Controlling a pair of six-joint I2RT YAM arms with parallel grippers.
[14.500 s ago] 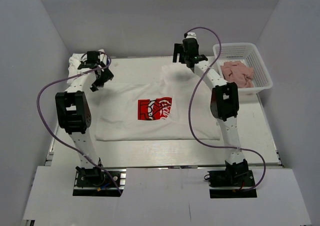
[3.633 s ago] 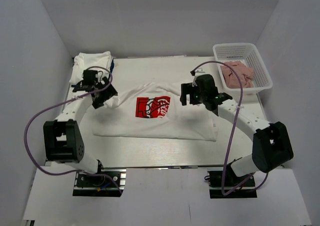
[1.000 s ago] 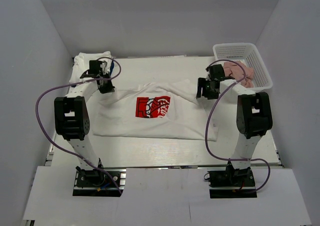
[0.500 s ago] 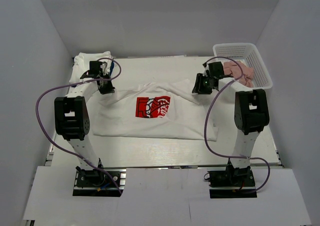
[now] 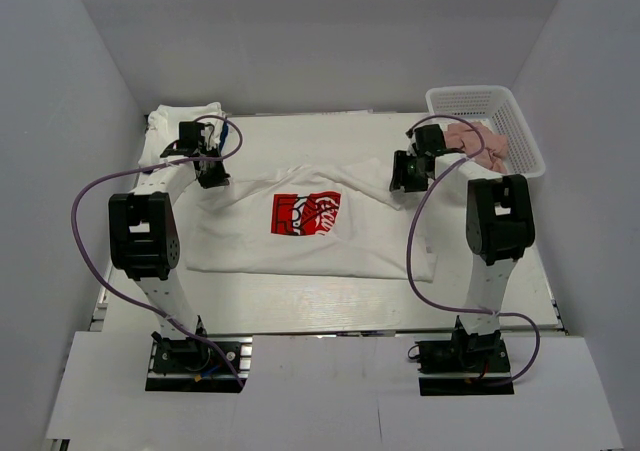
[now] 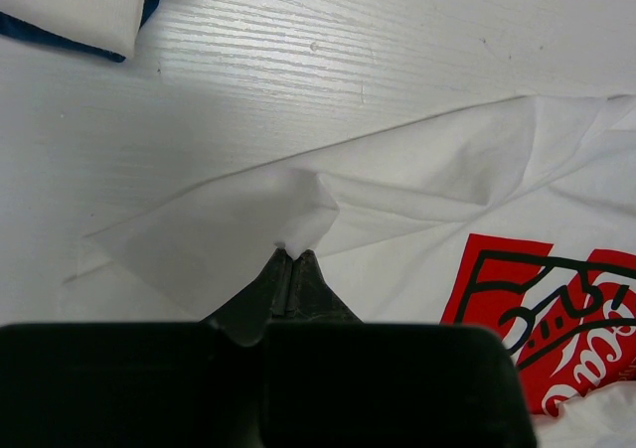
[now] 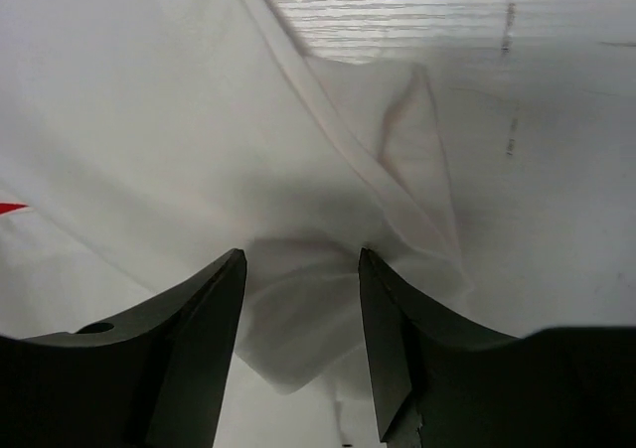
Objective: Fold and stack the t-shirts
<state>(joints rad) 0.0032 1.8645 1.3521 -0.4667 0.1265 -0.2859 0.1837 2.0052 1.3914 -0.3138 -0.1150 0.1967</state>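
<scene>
A white t-shirt [image 5: 310,241] with a red square print [image 5: 306,214] lies spread on the table, front up. My left gripper [image 5: 212,176] is at its left sleeve, shut on a pinched peak of white cloth [image 6: 298,210]. My right gripper [image 5: 405,176] is low over the shirt's right sleeve. Its jaws stand apart, with a rumpled fold of the sleeve [image 7: 298,299] lying between the fingertips [image 7: 224,279]. A folded white t-shirt bundle [image 5: 185,121] rests at the back left corner.
A white plastic basket [image 5: 485,99] at the back right holds pink cloth [image 5: 478,143]. The folded bundle [image 6: 79,1] has a blue edge beneath it. White walls enclose the table on three sides. Purple cables loop from both arms.
The right gripper has moved toward the front onto the shirt's right sleeve and its jaws have narrowed around the cloth. The left arm has moved a little and its gripper has closed on the cloth.
</scene>
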